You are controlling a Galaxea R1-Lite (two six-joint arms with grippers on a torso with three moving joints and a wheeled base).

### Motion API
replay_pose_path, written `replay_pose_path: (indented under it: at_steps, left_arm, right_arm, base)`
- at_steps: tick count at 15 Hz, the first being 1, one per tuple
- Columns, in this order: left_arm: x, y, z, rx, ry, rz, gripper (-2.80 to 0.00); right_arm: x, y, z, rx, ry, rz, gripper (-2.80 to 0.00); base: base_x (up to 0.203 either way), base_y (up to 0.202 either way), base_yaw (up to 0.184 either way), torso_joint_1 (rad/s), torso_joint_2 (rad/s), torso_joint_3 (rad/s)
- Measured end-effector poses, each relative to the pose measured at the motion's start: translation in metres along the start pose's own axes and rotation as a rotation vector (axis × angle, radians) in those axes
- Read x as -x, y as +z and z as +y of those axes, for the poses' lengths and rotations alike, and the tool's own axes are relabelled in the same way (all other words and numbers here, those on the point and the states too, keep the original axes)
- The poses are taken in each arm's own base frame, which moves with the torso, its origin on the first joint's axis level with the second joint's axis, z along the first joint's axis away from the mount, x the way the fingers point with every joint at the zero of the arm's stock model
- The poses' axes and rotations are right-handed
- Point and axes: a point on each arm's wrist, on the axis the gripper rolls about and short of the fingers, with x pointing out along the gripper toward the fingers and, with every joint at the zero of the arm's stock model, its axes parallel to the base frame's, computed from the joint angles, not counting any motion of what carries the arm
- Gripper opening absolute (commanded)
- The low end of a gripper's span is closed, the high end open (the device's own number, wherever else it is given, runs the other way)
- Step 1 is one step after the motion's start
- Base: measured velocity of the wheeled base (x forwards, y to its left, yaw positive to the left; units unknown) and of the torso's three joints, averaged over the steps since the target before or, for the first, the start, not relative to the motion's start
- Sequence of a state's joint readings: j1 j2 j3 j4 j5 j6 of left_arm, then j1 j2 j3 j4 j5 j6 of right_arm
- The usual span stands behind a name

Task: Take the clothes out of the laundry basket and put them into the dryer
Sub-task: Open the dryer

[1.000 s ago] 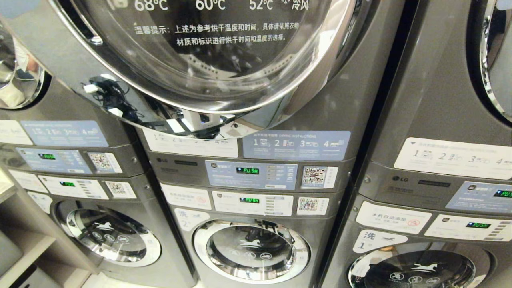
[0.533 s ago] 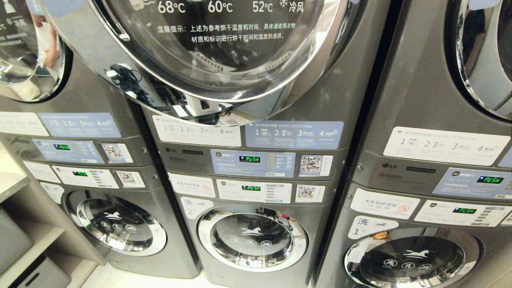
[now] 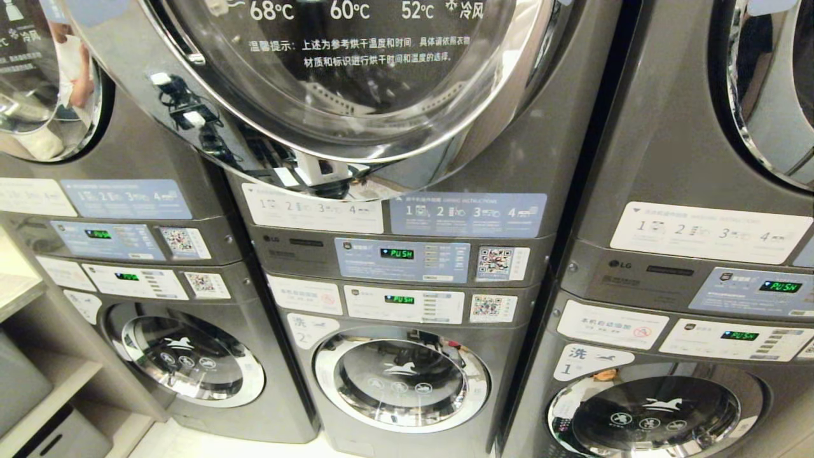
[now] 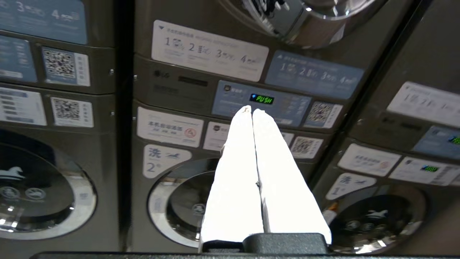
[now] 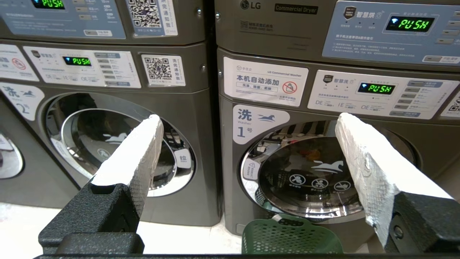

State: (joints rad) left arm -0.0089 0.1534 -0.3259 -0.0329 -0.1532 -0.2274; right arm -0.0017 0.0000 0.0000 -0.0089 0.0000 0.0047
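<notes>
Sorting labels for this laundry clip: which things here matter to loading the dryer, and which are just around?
Job: middle dryer door, shut; green basket; left hand, shut; right hand, open.
Around: washers, QR stickers, shelf.

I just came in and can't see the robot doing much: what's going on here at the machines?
Nothing is being handled yet. The robot faces a row of stacked laundry machines; the middle dryer door above looks swung open. The left gripper is shut and empty, pointing toward the middle machine's control panel. The right gripper is wide open and empty, in front of the lower washers. A green laundry basket stands on the floor below washer 1; no clothes are visible.
</notes>
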Motion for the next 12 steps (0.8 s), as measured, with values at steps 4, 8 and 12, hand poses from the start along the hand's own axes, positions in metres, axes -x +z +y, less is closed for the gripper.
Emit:
replay_pose_path:
  at_steps: [4, 8, 12]
  left_arm:
    - [-0.058, 0.062, -0.005, 0.155, 0.017, 0.038, -2.8]
    - [-0.148, 0.098, 0.011, 0.262, 0.094, 0.019, -2.8]
    - [-0.205, 0.108, 0.059, 0.265, 0.038, 0.021, -2.8]
  right_arm:
    - [0.0, 0.0, 0.0, 0.0, 0.0, 0.0, 0.0]
    - [0.0, 0.0, 0.0, 0.001, 0.0, 0.001, 0.0]
    - [0.0, 0.0, 0.0, 0.001, 0.0, 0.002, 0.0]
  base:
    - [0.0, 0.0, 0.0, 0.0, 0.0, 0.0]
    - [0.0, 0.0, 0.0, 0.0, 0.0, 0.0]
    - [0.0, 0.0, 0.0, 0.0, 0.0, 0.0]
